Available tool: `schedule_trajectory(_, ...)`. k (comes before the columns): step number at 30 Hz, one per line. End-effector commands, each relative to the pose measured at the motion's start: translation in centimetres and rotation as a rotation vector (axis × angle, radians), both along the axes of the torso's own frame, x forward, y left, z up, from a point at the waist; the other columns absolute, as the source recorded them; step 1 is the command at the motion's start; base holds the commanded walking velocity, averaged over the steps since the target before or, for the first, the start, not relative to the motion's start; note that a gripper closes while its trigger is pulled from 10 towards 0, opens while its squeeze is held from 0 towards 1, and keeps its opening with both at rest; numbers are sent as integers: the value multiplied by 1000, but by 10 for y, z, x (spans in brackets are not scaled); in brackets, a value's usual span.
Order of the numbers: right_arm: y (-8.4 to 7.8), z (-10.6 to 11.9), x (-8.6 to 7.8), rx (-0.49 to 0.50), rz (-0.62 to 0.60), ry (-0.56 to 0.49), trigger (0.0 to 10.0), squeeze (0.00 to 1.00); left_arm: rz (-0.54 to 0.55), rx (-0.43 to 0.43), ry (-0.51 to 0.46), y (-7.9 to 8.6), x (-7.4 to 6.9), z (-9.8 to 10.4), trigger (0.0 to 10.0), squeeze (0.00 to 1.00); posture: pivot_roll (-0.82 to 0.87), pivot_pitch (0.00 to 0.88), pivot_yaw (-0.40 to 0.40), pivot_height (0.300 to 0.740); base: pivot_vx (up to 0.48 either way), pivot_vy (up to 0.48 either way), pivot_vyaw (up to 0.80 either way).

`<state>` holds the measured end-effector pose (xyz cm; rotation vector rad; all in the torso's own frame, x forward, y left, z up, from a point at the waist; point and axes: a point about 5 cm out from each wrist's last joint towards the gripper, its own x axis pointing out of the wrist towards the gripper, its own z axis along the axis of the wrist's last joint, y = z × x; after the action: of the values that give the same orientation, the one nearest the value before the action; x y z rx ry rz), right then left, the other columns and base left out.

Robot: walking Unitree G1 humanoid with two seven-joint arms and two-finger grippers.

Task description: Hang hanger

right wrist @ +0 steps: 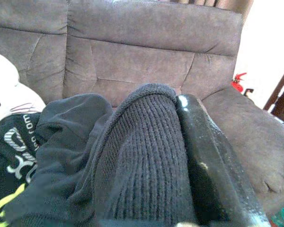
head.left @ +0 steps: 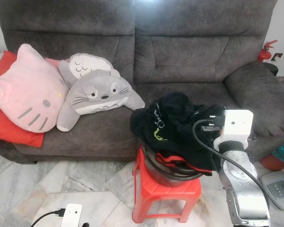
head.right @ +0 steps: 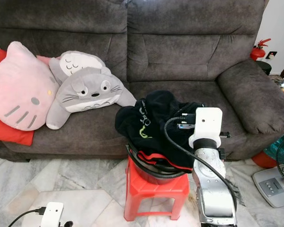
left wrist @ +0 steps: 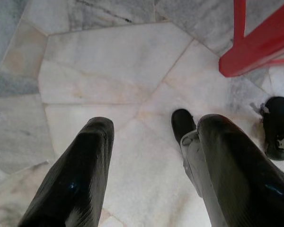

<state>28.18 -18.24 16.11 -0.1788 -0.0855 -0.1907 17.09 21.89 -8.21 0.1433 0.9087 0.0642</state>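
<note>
**Dark garment gripped above a laundry pile before a grey sofa**

At far left on the grey sofa [head.left: 180,56], a red cushion [head.left: 12,132] is seen beneath a pink cat-face pillow [head.left: 28,90], with a grey Totoro plush [head.left: 97,92] lying just beside it. Low over the marble floor [left wrist: 109,71], the left gripper [left wrist: 154,165] is held with its two black fingers spread apart and nothing between them; a leg of the red plastic stool [head.left: 165,191] is seen near it in the left wrist view. On the stool, a dark basket [head.left: 168,172] is set, heaped with black clothes [head.left: 173,125], one bearing white and yellow-green lettering. No hanger can be made out among them. At right, the right gripper [right wrist: 177,156] is raised at the pile's edge, and a fold of dark ribbed knit [right wrist: 146,156] is pinched against its black finger [right wrist: 210,161]. A red fire extinguisher [head.left: 266,51] is seen beyond the sofa's arm, and a white fan base [head.left: 280,188] stands on the floor at far right.
</note>
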Motion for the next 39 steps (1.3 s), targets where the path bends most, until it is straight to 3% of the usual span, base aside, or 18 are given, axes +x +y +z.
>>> schedule_trajectory(1,-2,2,0,-5,-15,-17,10000,0,-7,0,28,0,-7,-3,10000,0,-162,5,-4,740,-300,0,0)
schedule_trajectory(39,2,9,7,-36,13,-53,10000,0,4,-4,21,0,-4,-2,10000,0,-159,36,-19,740,-307,0,0)
